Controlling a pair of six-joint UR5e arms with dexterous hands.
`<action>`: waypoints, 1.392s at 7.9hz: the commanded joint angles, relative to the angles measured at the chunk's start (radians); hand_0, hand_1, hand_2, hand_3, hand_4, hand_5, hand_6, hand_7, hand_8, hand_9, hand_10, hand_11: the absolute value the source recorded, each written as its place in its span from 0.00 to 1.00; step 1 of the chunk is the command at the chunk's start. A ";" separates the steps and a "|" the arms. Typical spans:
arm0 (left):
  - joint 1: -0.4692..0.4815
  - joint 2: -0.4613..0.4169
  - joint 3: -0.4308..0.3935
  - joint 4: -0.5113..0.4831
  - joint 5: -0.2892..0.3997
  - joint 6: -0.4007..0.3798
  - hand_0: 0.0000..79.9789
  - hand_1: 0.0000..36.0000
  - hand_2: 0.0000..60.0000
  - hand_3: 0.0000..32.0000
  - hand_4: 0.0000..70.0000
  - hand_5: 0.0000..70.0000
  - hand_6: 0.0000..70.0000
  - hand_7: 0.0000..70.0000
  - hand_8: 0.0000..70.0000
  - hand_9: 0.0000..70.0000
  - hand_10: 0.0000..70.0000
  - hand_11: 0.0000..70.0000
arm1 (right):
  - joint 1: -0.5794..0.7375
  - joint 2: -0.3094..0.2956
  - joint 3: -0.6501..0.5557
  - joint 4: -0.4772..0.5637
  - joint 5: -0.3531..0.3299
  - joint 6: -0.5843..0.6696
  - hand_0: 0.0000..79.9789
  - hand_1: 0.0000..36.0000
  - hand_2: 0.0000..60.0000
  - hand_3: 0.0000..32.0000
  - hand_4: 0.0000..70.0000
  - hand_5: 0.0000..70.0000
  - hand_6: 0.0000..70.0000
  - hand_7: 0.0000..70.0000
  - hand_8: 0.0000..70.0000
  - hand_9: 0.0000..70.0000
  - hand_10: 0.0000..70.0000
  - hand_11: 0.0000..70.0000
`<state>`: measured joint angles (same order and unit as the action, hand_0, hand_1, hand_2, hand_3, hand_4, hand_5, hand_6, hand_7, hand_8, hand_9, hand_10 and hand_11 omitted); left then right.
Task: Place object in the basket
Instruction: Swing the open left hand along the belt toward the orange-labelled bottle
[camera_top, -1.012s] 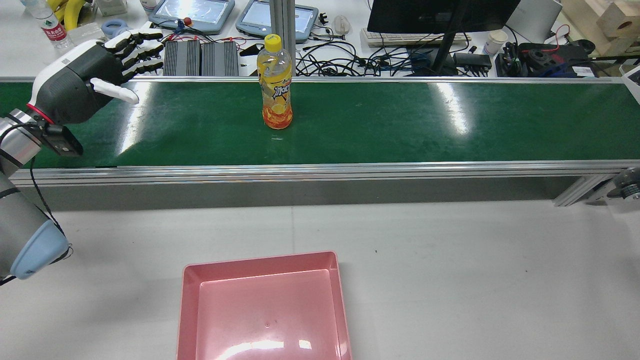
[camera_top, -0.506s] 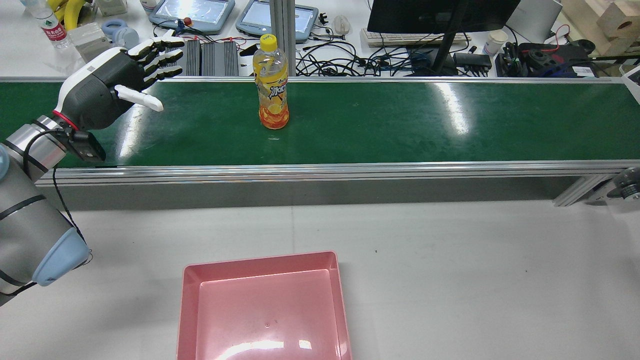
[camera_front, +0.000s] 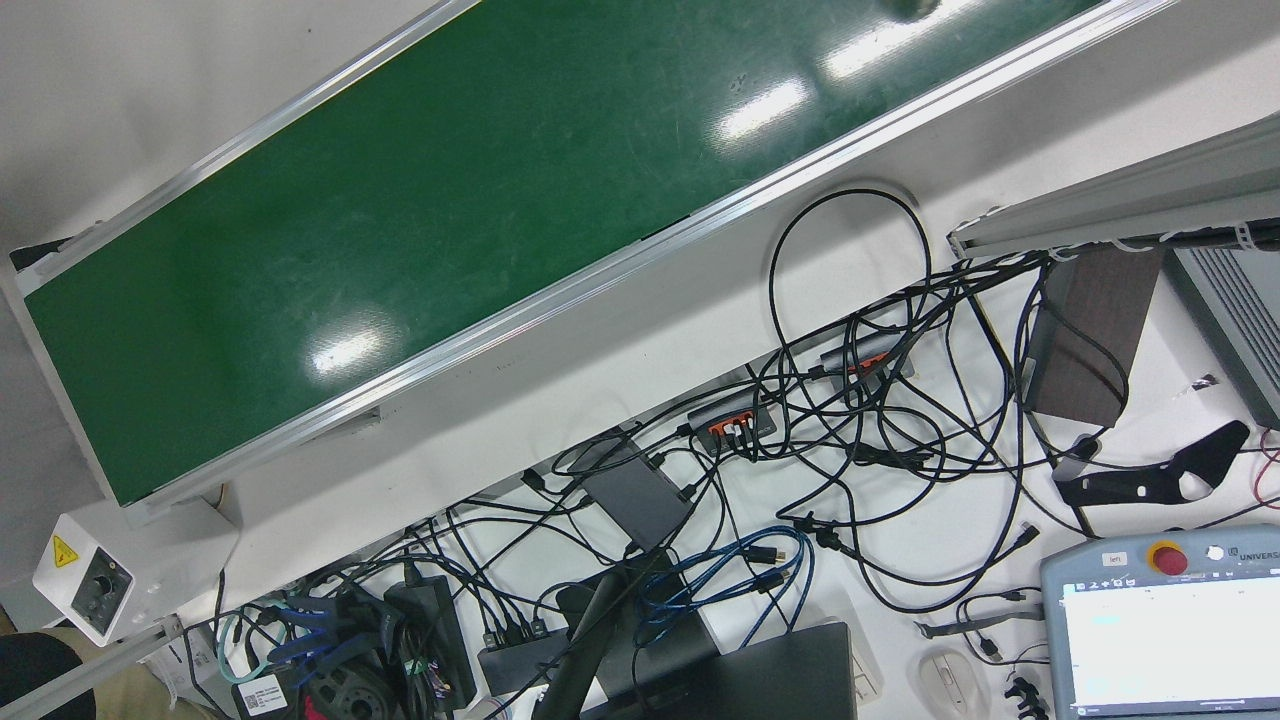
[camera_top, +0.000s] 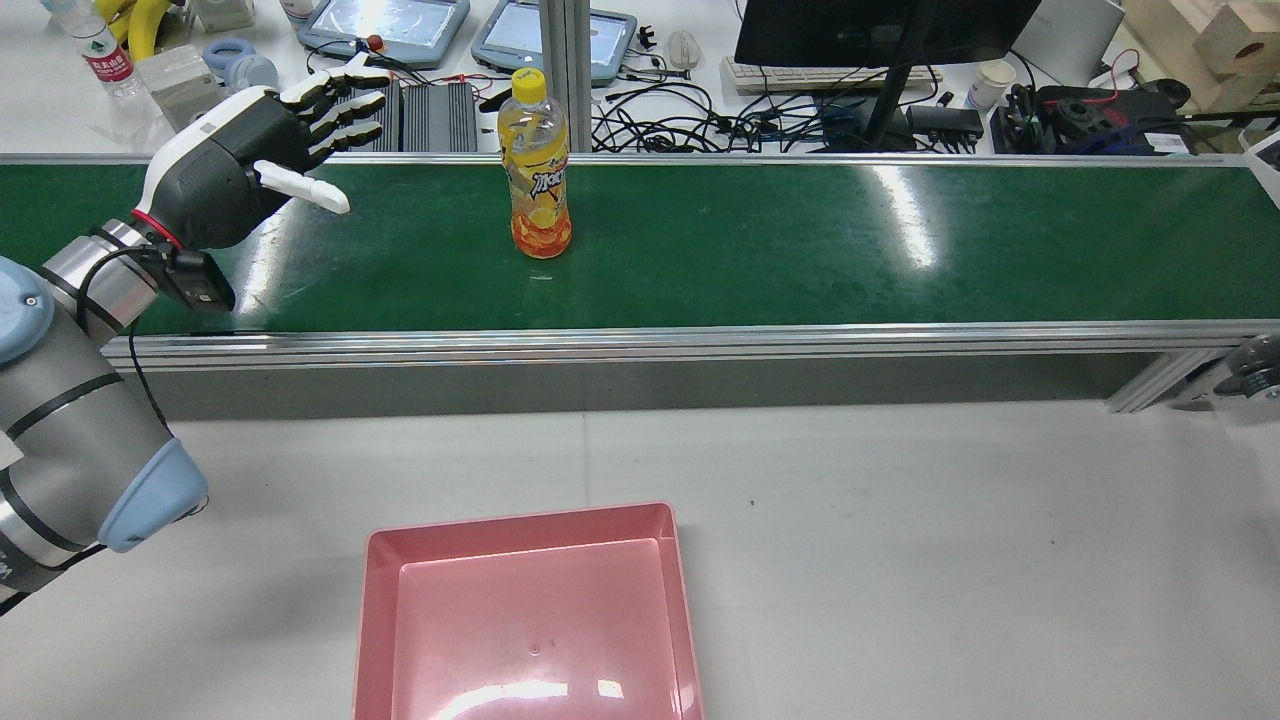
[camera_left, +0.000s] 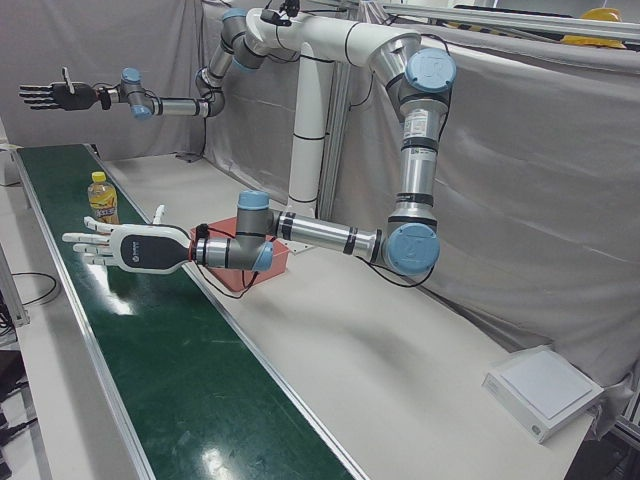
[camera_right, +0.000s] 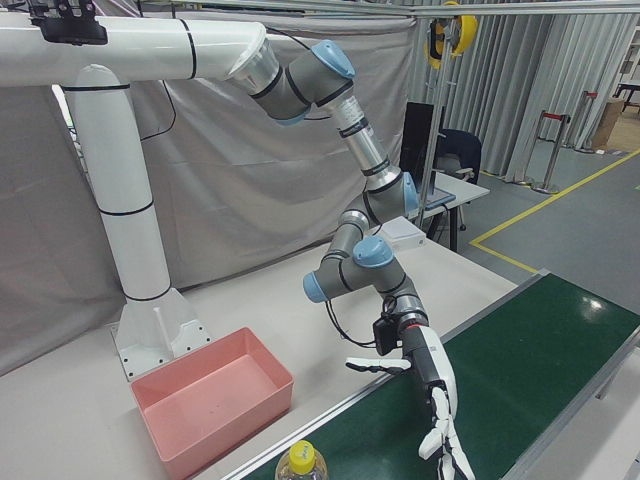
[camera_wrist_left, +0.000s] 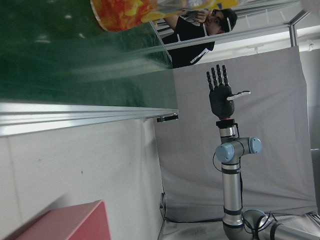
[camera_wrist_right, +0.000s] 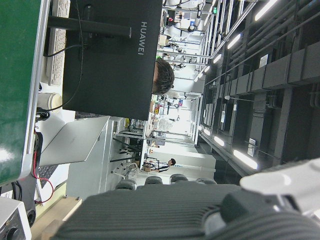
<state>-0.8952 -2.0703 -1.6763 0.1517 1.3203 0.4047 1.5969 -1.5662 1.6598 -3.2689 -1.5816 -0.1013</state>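
Observation:
An orange drink bottle (camera_top: 538, 170) with a yellow cap stands upright on the green conveyor belt (camera_top: 800, 240). My left hand (camera_top: 240, 160) hovers over the belt to the bottle's left, open, fingers spread toward it, a clear gap between them. The left-front view shows the same left hand (camera_left: 125, 247) and bottle (camera_left: 100, 198). The pink basket (camera_top: 520, 520) sits empty on the white table nearer the robot, also seen as the pink basket (camera_right: 200, 365). My right hand (camera_left: 50, 95) is raised high and far off, open, holding nothing.
Beyond the belt lies a cluttered desk with a monitor (camera_top: 880, 30), tablets, power bricks and tangled cables (camera_front: 850, 420). A person (camera_wrist_left: 200, 30) stands behind the belt. An aluminium rail (camera_top: 640, 340) borders the belt on the table side.
My left hand has moved right along the belt, nearer the bottle. The bottle has drifted a little to the left.

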 joint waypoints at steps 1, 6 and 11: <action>0.034 -0.034 0.035 -0.001 -0.001 0.002 0.67 0.25 0.00 0.18 0.18 0.35 0.02 0.01 0.14 0.14 0.11 0.18 | 0.000 0.000 0.000 -0.002 0.000 0.000 0.00 0.00 0.00 0.00 0.00 0.00 0.00 0.00 0.00 0.00 0.00 0.00; 0.064 -0.143 0.139 -0.014 -0.001 0.022 0.67 0.27 0.00 0.18 0.18 0.35 0.03 0.02 0.14 0.14 0.12 0.19 | 0.000 0.000 0.000 0.000 0.000 0.000 0.00 0.00 0.00 0.00 0.00 0.00 0.00 0.00 0.00 0.00 0.00 0.00; 0.087 -0.180 0.153 -0.020 -0.003 0.022 0.67 0.30 0.00 0.11 0.19 0.38 0.04 0.02 0.15 0.15 0.12 0.19 | 0.000 0.000 0.000 0.000 0.000 0.000 0.00 0.00 0.00 0.00 0.00 0.00 0.00 0.00 0.00 0.00 0.00 0.00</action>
<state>-0.8202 -2.2305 -1.5264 0.1316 1.3191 0.4264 1.5969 -1.5662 1.6598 -3.2694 -1.5815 -0.1012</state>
